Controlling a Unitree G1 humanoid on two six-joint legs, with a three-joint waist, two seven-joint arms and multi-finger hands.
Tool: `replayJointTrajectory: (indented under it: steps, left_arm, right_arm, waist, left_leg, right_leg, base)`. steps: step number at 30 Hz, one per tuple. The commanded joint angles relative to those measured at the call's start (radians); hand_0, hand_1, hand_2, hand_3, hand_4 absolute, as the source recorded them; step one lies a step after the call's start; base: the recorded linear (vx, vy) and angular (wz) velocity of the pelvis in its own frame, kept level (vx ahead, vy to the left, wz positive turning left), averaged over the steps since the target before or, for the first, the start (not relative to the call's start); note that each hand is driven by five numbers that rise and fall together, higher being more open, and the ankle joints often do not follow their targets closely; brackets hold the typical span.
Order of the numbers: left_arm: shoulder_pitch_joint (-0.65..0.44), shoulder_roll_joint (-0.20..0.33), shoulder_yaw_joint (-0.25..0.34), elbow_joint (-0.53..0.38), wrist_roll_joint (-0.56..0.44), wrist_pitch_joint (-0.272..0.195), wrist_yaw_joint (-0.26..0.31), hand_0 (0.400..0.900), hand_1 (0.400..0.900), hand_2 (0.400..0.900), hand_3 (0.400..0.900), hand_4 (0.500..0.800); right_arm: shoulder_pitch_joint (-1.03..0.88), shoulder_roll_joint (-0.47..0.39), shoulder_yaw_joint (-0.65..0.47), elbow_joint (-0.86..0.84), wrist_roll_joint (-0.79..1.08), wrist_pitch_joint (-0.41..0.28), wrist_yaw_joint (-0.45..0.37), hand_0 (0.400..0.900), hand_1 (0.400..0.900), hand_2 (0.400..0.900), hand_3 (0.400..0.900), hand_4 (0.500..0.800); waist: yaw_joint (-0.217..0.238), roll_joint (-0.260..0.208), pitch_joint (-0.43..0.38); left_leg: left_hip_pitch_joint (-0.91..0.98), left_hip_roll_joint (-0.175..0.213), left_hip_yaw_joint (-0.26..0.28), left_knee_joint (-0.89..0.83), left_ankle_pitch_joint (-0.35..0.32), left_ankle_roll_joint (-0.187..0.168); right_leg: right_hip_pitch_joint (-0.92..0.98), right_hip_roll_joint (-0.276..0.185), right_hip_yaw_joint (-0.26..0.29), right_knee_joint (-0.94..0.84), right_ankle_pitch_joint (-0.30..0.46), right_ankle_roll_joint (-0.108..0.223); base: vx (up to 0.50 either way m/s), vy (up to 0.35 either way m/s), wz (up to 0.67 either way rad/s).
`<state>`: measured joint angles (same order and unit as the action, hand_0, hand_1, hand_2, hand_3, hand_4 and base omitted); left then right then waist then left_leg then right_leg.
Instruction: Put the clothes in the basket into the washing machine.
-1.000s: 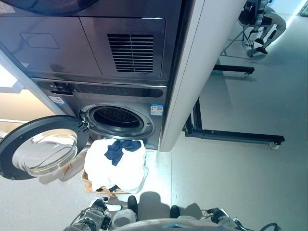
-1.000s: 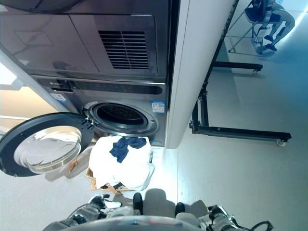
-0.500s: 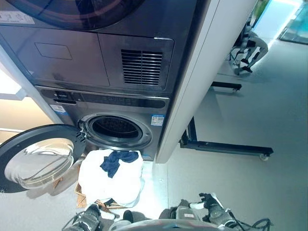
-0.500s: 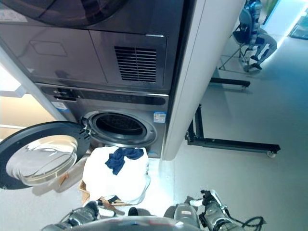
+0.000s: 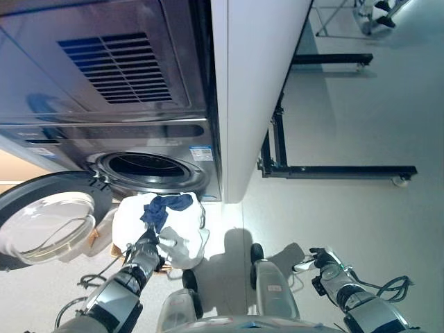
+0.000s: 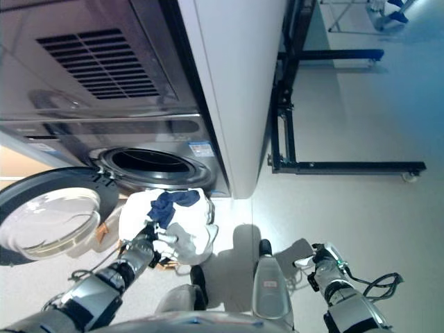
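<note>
— Reaching in, the left hand (image 5: pixel 147 248) is at the near edge of the clothes (image 5: pixel 159 220) heaped on the basket (image 6: pixel 111 228); fingers unclear.
— Right hand (image 5: pixel 325 266)?
— Well apart, low, seemingly curled on nothing. The washing machine (image 5: pixel 149 168) gapes just beyond.

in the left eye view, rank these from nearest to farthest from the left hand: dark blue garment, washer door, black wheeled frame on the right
1. dark blue garment: on top of the white laundry, just beyond the left hand.
2. washer door: swung open, on the hand's left.
3. black wheeled frame: on the floor far right, past the white panel.
</note>
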<state>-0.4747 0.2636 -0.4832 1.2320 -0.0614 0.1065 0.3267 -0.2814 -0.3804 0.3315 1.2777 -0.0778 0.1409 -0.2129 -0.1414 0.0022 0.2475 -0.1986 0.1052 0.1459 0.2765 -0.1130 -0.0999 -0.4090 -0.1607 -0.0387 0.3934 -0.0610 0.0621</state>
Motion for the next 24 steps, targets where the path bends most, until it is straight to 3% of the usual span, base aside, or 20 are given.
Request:
replayJointTrajectory:
  steps: [1, 5, 10, 24]
  left_arm:
    - [-0.057, 0.094, 0.012, -0.002, -0.069, -0.023, 0.061, 0.9, 0.9, 0.9, 0.9, 0.8]
    - [-0.129, 0.132, 0.027, -0.004, -0.152, -0.035, 0.056, 0.9, 0.9, 0.9, 0.9, 0.8]
    - [-0.203, 0.179, 0.047, -0.029, -0.234, -0.042, 0.124, 0.9, 0.9, 0.9, 0.9, 0.8]
    - [-0.276, 0.245, 0.081, -0.089, -0.216, -0.011, 0.241, 0.9, 0.9, 0.9, 0.9, 0.8]
  right_arm:
    - [0.034, -0.028, 0.04, 0.034, 0.011, 0.013, -0.011, 0.9, 0.9, 0.9, 0.9, 0.8]
    - [0.004, -0.033, 0.052, 0.036, 0.034, 0.017, -0.013, 0.9, 0.9, 0.9, 0.9, 0.8]
    - [-0.005, -0.044, 0.054, 0.028, 0.049, 0.008, -0.017, 0.9, 0.9, 0.9, 0.9, 0.8]
    - [0.024, -0.053, 0.064, -0.005, 0.068, -0.04, -0.029, 0.9, 0.9, 0.9, 0.9, 0.8]
  waist:
    - [-0.019, 0.003, 0.014]
    - [-0.023, -0.002, 0.049]
    - [-0.018, -0.008, 0.085]
    - [0.029, -0.054, 0.14]
  left_leg:
    - [-0.091, 0.022, -0.007, 0.152, -0.06, 0.074]
    - [-0.191, 0.043, -0.007, 0.25, -0.091, 0.066]
    - [-0.325, 0.055, -0.02, 0.36, -0.116, 0.062]
    - [-0.555, 0.084, -0.079, 0.551, -0.152, 0.052]
  right_leg:
    - [-0.073, -0.045, 0.06, 0.084, 0.004, 0.036]
    - [-0.145, -0.038, 0.058, 0.163, -0.03, 0.024]
    - [-0.236, -0.038, 0.052, 0.264, -0.065, 0.012]
    - [-0.387, -0.04, 0.024, 0.417, -0.112, 0.008]
  base:
    - [-0.1, -0.027, 0.01]
    - [-0.12, -0.03, -0.02]
    - [-0.1, 0.009, -0.04]
    - [-0.06, -0.014, 0.11]
